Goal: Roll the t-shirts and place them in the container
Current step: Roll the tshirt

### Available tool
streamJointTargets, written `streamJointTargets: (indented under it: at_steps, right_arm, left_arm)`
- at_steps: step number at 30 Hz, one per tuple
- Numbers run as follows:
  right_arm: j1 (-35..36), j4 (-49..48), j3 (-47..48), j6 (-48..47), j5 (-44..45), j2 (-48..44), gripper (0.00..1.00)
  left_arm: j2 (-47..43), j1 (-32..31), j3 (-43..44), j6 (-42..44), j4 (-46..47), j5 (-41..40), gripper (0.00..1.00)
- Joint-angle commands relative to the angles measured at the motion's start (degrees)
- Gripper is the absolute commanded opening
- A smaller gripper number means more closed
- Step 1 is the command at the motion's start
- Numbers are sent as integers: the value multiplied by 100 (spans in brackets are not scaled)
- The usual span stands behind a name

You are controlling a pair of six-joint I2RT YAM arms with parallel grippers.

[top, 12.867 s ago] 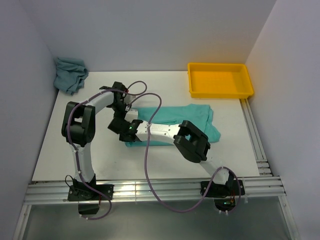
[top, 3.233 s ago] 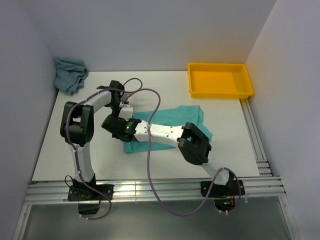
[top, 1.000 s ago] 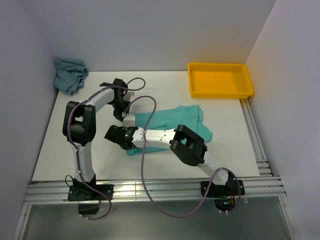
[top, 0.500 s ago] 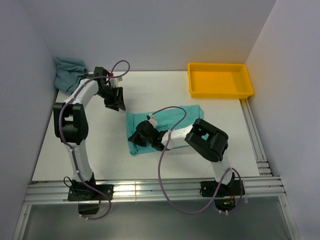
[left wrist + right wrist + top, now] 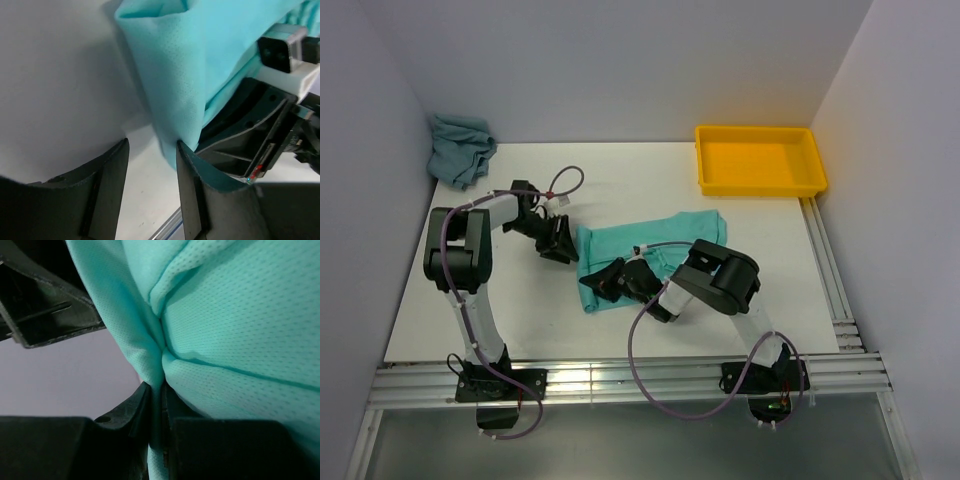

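Observation:
A bright mint-turquoise t-shirt (image 5: 660,243) lies folded in the middle of the table. My right gripper (image 5: 598,284) is shut on its near-left edge, and in the right wrist view the fabric (image 5: 240,315) is pinched thin between the jaws of that gripper (image 5: 158,397). My left gripper (image 5: 563,245) is open just left of the shirt's left edge. In the left wrist view, that gripper (image 5: 151,167) has bare table in its gap, and the shirt (image 5: 175,65) brushes one fingertip (image 5: 186,155). A duller grey-teal t-shirt (image 5: 460,148) sits crumpled in the far left corner.
A yellow tray (image 5: 760,185) stands at the far right of the table. Purple cables loop over both arms near the shirt. Walls close in the left, back and right sides. An aluminium rail (image 5: 620,380) runs along the near edge.
My left gripper has opened beside the shirt's left edge. The right gripper closed on the near-left edge.

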State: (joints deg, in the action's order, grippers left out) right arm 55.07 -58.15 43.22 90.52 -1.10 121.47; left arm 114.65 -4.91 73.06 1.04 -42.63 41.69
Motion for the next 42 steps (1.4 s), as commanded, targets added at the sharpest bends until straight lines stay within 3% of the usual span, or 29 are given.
streamJointTargets:
  at_steps: [1, 7, 15, 18, 20, 24, 31, 42]
  right_arm:
    - [-31, -635, -183, 536, -153, 368, 4]
    - [-58, -847, -200, 713, -162, 536, 5]
    - [-84, -400, -191, 555, -127, 378, 11]
    - [-84, -127, -156, 441, -109, 272, 17]
    - [-84, 284, -95, 274, -74, 106, 25]
    - [-58, 1164, -16, -86, 101, -316, 42]
    - [135, 3227, 475, -877, 768, -1098, 47]
    - [583, 4672, 890, -1247, 1296, -1521, 49]
  left_arm:
    - [118, -45, -186, 37, 914, 479, 49]
    - [189, -133, -301, -332, 1266, 437, 47]
    - [102, -300, -116, -754, 1301, -29, 37]
    - [57, -423, -29, -842, 1188, -467, 28]
    - [66, -511, 50, -947, 1135, -705, 17]
    - [75, -608, 147, -1009, 994, -1286, 8]
    - [101, -713, 323, -1009, 783, -1919, 6]
    - [84, -784, 367, -992, 730, -2051, 7]
